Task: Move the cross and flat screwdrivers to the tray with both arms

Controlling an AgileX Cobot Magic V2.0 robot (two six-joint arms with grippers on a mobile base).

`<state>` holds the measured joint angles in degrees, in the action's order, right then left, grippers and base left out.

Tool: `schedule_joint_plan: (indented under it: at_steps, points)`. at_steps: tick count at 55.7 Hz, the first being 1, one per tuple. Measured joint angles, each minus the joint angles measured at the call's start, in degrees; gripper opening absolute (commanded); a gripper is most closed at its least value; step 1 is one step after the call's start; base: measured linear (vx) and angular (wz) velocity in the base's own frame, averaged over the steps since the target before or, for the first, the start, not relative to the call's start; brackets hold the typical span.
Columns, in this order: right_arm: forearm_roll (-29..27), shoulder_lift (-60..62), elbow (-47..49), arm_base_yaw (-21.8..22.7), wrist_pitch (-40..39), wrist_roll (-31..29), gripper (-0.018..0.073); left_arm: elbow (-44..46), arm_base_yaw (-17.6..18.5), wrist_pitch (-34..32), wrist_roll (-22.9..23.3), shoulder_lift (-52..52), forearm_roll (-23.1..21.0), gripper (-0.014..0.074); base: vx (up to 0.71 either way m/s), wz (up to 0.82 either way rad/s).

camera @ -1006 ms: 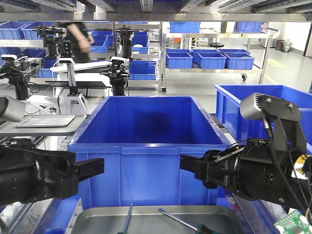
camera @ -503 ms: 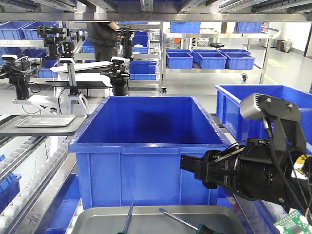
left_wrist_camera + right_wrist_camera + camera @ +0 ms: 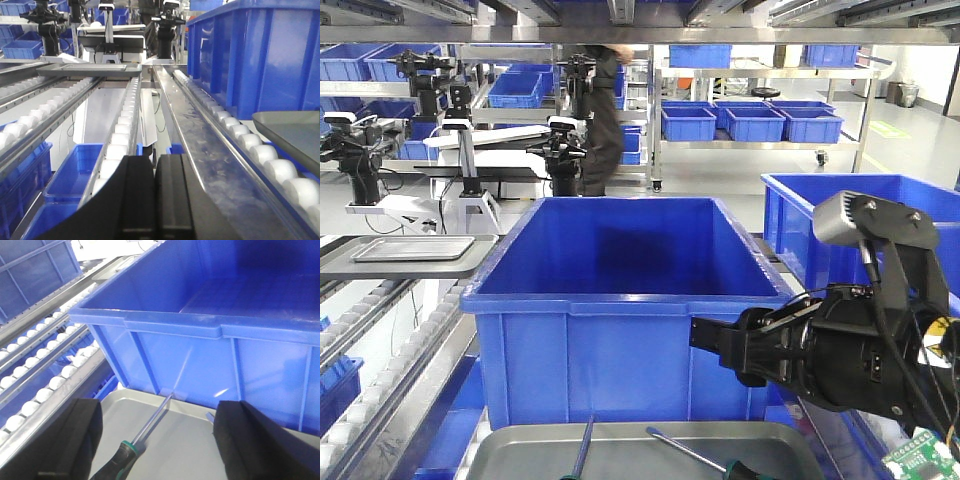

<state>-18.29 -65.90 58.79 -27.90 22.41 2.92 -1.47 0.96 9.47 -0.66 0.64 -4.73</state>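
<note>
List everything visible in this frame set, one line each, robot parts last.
screwdrivers: two, silver shafts, dark green-black handles, lying in the tray; second to the right.
tray: one, grey, bottom centre in front of the big bin.
big bin: one, blue, centre.
second bin: one, blue, right.
roller conveyor: white rollers, left.
person: one, dark clothes, background.
left pincer: black, shut, over the rollers.
right pincer: black, open, above the tray.

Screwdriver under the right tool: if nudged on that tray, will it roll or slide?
Probably rolls: the screwdriver has a thin round shaft and lies loose on the smooth grey tray. Its chunky handle should make it handle-heavy, so it may pivot. The low rim likely stops it.
</note>
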Motion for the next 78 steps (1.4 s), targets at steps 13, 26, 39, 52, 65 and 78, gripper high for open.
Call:
schedule_joint_plan:
  at_steps: [13,26,39,52,65,78]
  points:
    - [0.0,0.0,0.0,0.0,0.0,0.0,0.0544,0.0,0.0,-0.1,0.0,0.0,0.0,-0.0006,0.00,0.00]
    - [0.0,0.0,0.0,0.0,0.4,0.0,0.0544,0.0,0.0,-0.1,0.0,0.0,0.0,-0.0006,0.00,0.00]
    - [3.5,5.4,-3.0,2.3,1.3,0.1,0.0477,0.0,0.0,-0.1,0.0,0.0,0.0,-0.0006,0.00,0.00]
    - [8.5,27.0,-22.2,15.6,1.3,0.5,0.0337,0.0,0.0,-0.2,0.0,0.0,0.0,-0.0006,0.00,0.00]
    - [18.3,48.2,-40.9,21.9,1.3,0.5,0.0127,0.0,0.0,-0.3,0.0,0.0,0.0,-0.0006,0.00,0.00]
    - [21.6,64.1,-52.5,22.0,0.8,0.4,-0.0013,0.0,0.0,-0.3,0.0,0.0,0.0,-0.0006,0.00,0.00]
